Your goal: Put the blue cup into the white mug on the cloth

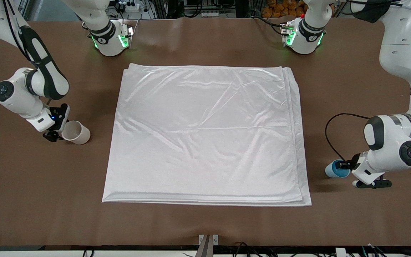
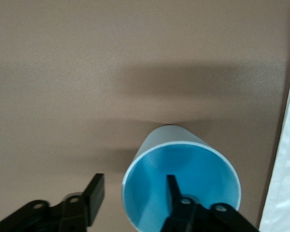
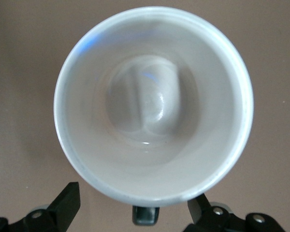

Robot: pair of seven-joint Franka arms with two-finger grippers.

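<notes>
Left wrist view: blue cup rim between left gripper fingers.

Bright, even overhead light fills the scene. The cloth gleams with white glare along its wrinkles, and a pale sheen lies on the table near the robots' bases. Shadows are soft and short. In the wrist views the fingers look dark, and the white mug carries a blue glint inside.

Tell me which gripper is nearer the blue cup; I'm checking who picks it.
Left. The left gripper straddles the blue cup's rim; the right gripper is at the white mug.
</notes>
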